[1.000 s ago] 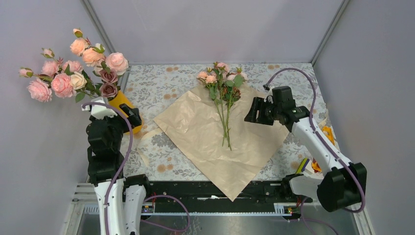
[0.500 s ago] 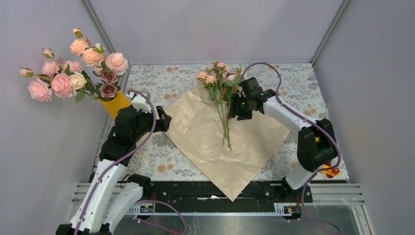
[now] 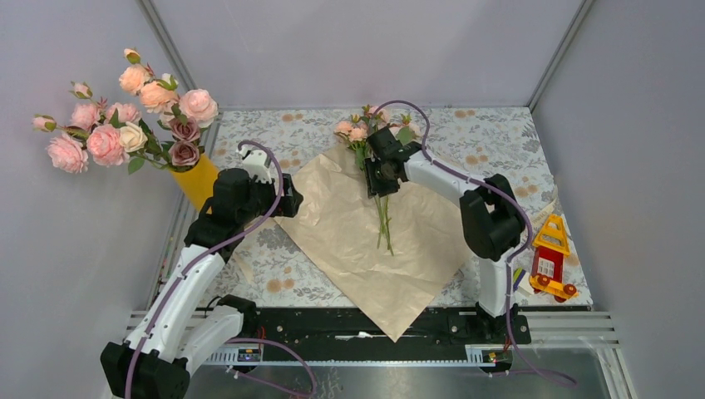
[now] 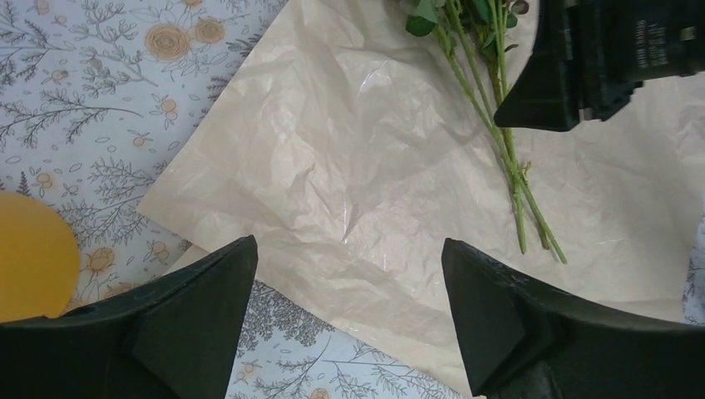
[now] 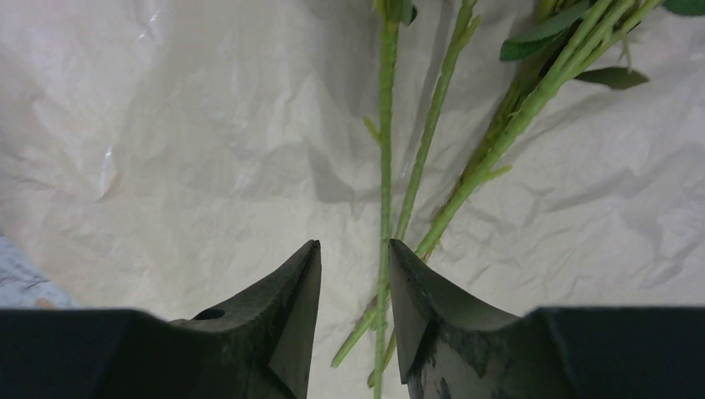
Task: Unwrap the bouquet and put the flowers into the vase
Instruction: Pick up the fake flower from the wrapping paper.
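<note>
Right wrist: right claw [image 5: 353, 249], narrowly parted, straddles three green stems [image 5: 385, 125] (left claw [image 4: 349, 243] gapes wide, empty).

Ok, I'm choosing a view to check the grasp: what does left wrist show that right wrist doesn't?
Only left wrist: the yellow edge of the vase and the left gripper, wide open. Only right wrist: the gap between the fingers of the right gripper, a stem in it. Both: the paper, the flowers' green stems, the right gripper.

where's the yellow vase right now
In the top view the vase stands at the table's left edge, left of the left tool, holding big pink roses.
</note>
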Robot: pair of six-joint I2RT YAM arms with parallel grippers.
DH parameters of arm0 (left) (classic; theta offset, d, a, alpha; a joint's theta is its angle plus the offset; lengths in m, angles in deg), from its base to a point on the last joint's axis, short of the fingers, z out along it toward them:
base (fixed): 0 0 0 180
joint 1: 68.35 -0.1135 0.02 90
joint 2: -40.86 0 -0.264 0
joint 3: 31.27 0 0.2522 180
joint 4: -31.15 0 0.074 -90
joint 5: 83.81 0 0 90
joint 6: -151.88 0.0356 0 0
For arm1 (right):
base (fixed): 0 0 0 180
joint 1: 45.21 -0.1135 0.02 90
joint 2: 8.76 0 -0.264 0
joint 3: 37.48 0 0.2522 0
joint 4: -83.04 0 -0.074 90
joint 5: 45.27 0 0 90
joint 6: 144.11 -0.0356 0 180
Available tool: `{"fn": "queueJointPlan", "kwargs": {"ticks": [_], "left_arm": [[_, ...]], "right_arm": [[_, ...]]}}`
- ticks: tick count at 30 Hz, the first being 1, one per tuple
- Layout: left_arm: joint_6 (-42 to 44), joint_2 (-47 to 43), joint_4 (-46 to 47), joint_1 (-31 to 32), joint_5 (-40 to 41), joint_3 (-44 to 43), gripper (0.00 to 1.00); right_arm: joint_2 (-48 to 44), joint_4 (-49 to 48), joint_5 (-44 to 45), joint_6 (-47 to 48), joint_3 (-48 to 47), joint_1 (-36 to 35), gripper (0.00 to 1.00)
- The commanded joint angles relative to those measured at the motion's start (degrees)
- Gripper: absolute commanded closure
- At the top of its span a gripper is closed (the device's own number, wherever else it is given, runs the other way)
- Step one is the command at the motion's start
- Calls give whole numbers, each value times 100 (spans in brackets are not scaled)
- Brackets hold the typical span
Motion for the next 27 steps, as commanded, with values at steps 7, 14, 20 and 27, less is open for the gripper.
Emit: {"fn": "queueJointPlan", "kwargs": {"ticks": [7, 14, 20, 27], "left_arm": [[-45, -126, 551, 5, -232, -12, 12], [-44, -109, 538, 5, -231, -6, 11], [-44, -91, 538, 5, -214, 1, 11], [-53, -91, 538, 5, -232, 5, 11]], "right_arm": [[772, 538, 422, 644, -946, -26, 66], [927, 533, 346, 719, -981, -32, 68], [1034, 530, 300, 763, -1027, -28, 71], [1151, 532, 277, 758, -1077, -39, 74]]}}
